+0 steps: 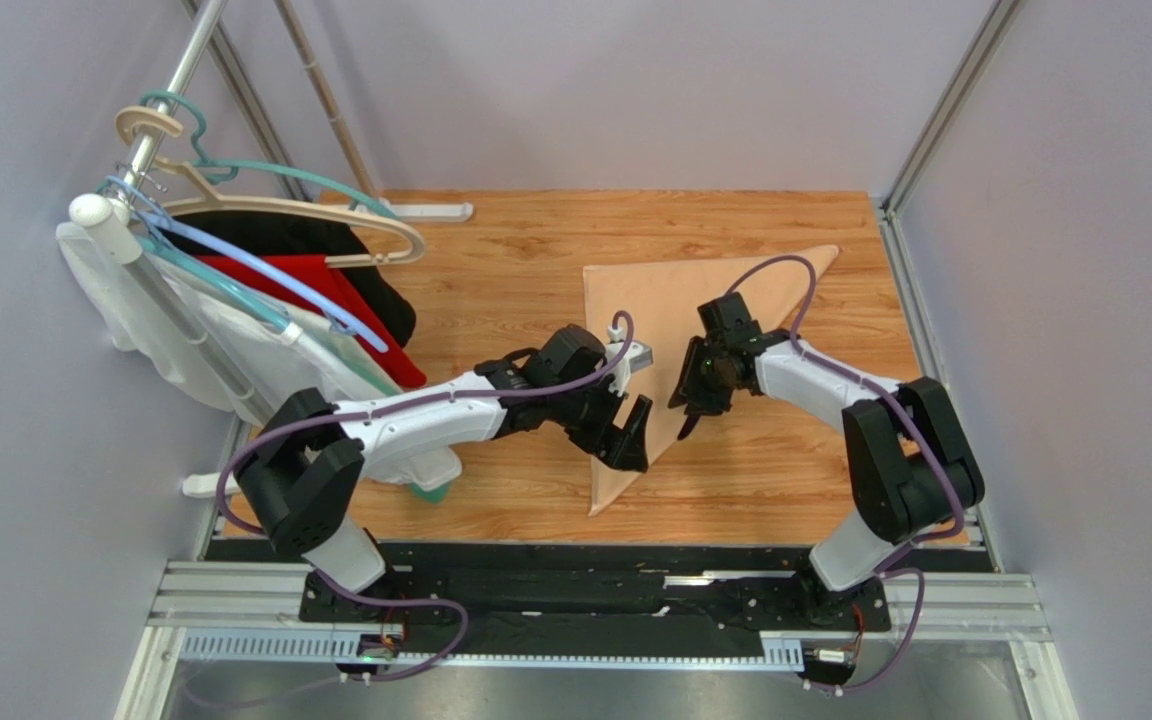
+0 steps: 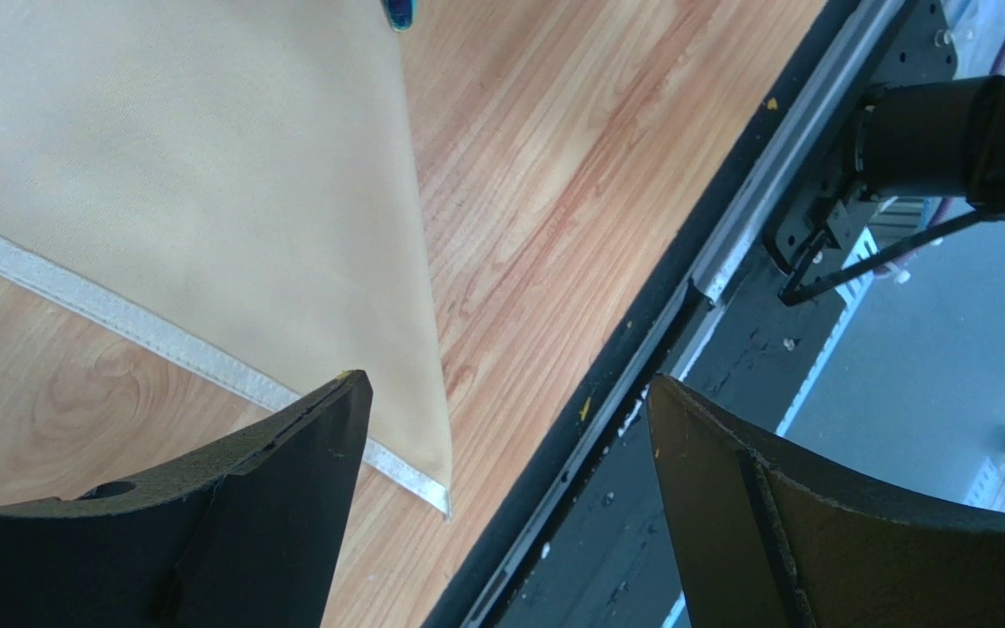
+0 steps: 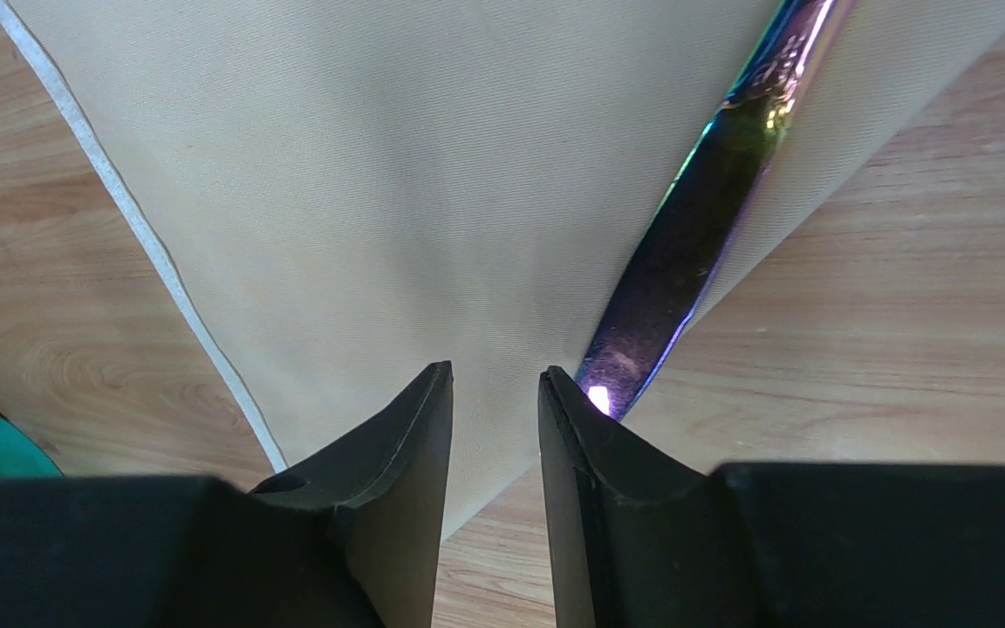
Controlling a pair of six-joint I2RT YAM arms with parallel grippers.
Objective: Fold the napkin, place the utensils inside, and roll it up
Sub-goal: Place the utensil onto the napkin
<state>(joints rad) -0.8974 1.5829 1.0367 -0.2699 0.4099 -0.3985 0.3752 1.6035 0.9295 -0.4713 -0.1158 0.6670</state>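
The right pincer (image 3: 495, 373) is hovering with jaws narrowly parted and empty. The left pincer (image 2: 508, 386) is gaping wide, also empty. The napkin (image 3: 403, 196) is lying folded into a triangle on the tabletop (image 3: 862, 327), with one utensil (image 3: 691, 223) resting along its edge at one o'clock. Rolling looks not yet begun.

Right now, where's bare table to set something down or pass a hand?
Free: table wood between the hung garments and the far-left corner of the napkin; the near strip between its tip and the right arm. Crowded: mid-table, left tool and right tool at the napkin, a utensil along its edge.
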